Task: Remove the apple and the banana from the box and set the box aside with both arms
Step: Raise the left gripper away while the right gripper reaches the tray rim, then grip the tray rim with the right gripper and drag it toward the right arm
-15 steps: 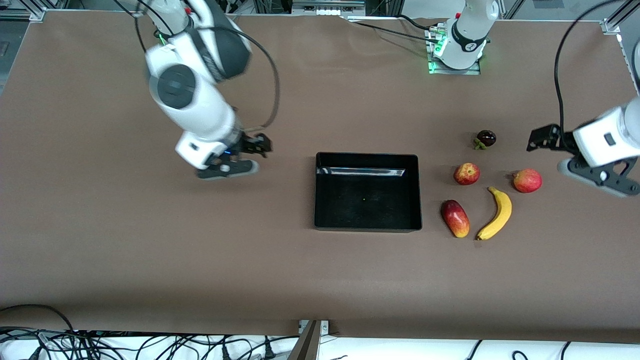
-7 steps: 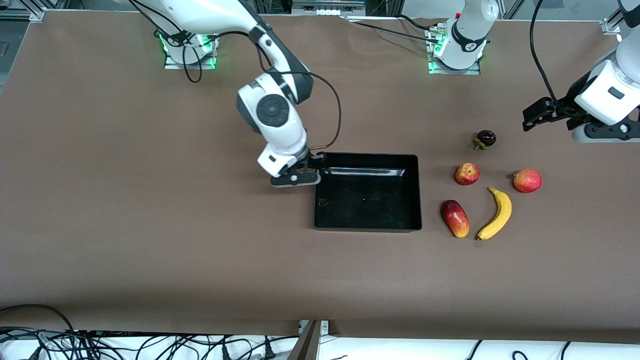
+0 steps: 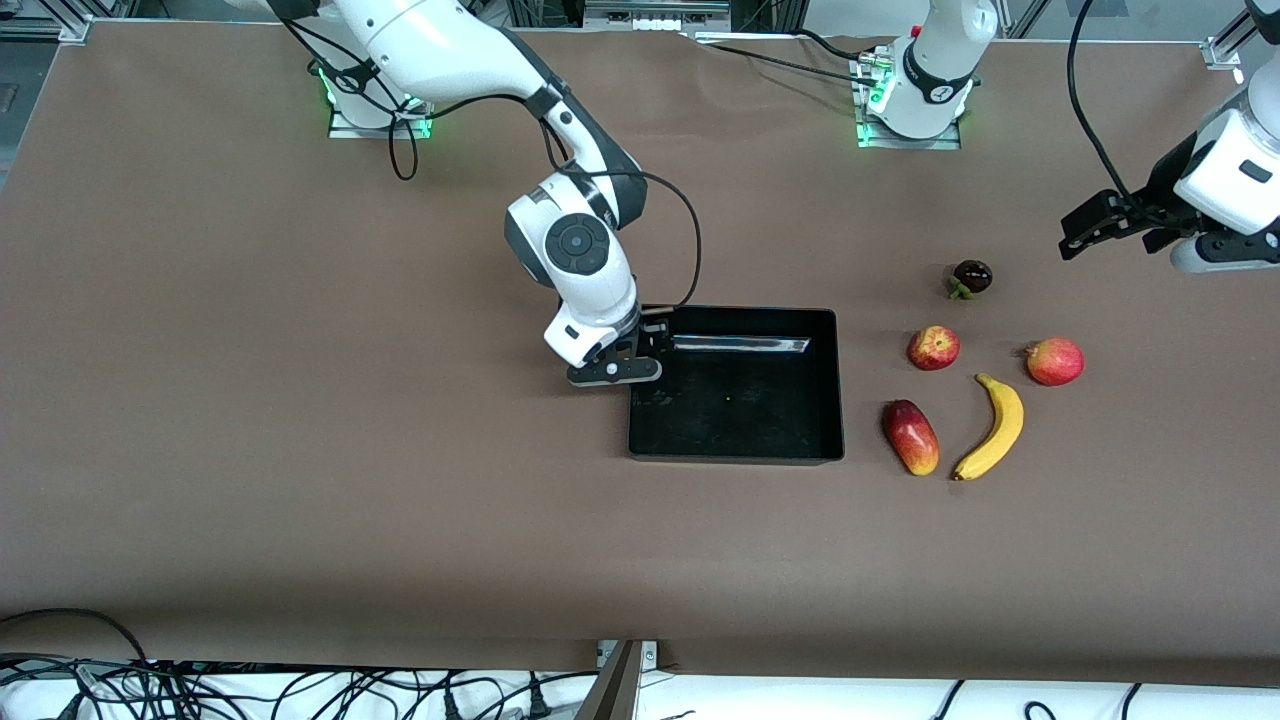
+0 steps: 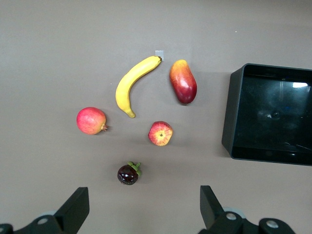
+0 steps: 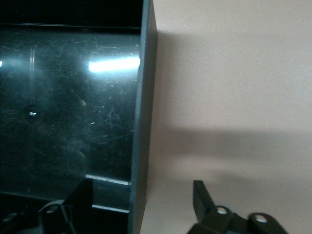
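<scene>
Jaws of the right gripper [image 5: 139, 204] spread astride the box [image 3: 735, 452] wall; left gripper's [image 4: 141, 207] gape, empty.

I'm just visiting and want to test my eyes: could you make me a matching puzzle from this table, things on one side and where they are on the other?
Things:
1. banana
2. apple
3. right tool
4. left tool

Places:
A. open, straddling the wall of the black tray at the right arm's end
B. between the mango and the round red fruit
C. up over bare table at the left arm's end, open
D. between the dark purple fruit and the mango

Pairs: 1-B, 2-D, 3-A, 4-C
</scene>
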{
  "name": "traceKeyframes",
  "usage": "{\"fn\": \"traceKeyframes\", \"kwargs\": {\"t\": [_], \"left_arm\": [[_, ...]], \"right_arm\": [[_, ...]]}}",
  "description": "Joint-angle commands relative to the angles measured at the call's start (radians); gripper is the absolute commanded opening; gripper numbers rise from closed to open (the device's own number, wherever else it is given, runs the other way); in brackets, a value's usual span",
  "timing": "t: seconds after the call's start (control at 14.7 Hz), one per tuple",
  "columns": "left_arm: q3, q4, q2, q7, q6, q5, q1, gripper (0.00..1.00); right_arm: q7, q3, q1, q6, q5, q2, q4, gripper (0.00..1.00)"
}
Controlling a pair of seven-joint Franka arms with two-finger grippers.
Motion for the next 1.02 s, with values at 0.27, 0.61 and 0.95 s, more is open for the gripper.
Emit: {"fn": "traceKeyframes", "kwargs": {"t": [0.27,0.61,0.95], "left_arm": [[-0.005,0.004,-0.021,-0.006,-0.083,-0.006,-0.008,1.00],[-0.005,0.022,-0.017,-0.006,-0.084,-0.005,-0.010,1.00],[-0.005,0.022,-0.017,-0.006,-0.084,-0.005,-0.010,1.00]], "right_arm": [[-0.027,-0.009,-0.002,-0.006,-0.014,0.020,0.045,0.06],[-0.026,-0.010,-0.004,-0.008,-0.012,0.011,0.045,0.00],[-0.038,-0.027,-0.077,-0.124,0.001,-0.082,0.047,0.00]]}}
